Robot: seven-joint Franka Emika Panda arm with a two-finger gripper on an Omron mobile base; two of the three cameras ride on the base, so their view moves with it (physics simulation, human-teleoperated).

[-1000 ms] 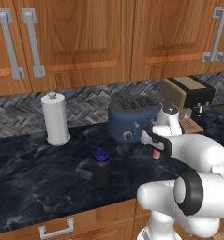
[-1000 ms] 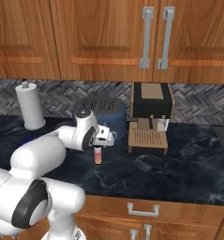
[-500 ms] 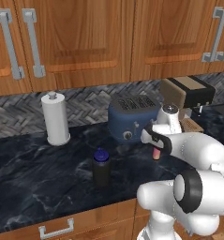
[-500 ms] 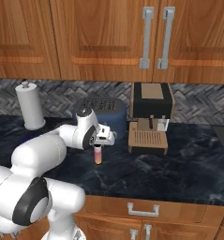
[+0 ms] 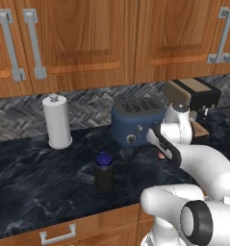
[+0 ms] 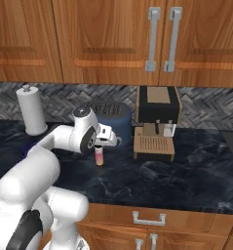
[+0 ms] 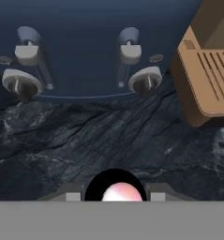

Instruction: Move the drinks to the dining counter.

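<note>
A tiny pink-and-white bottle (image 6: 99, 158) is held upright just above the dark marbled counter (image 6: 196, 171), in front of the blue toaster. My gripper (image 6: 99, 148) reaches down over it and is shut on its top. In the hand view its round top (image 7: 118, 191) sits between my two fingertips (image 7: 72, 197). From the left, the white arm hides most of it and a bit of pink (image 5: 160, 155) shows. A squat black bottle with a blue cap (image 5: 103, 171) stands apart to the left, near the front edge. The dining counter is out of view.
The blue toaster (image 5: 135, 120) stands right behind the held bottle, with a coffee machine (image 6: 157, 122) to its right. A tall white paper towel roll (image 5: 57, 121) is at the back left. Wooden cabinets (image 6: 113, 39) hang above the counter.
The jaws have closed on the pink-and-white bottle. The arm has moved back and up, lifting the bottle a little off the counter.
</note>
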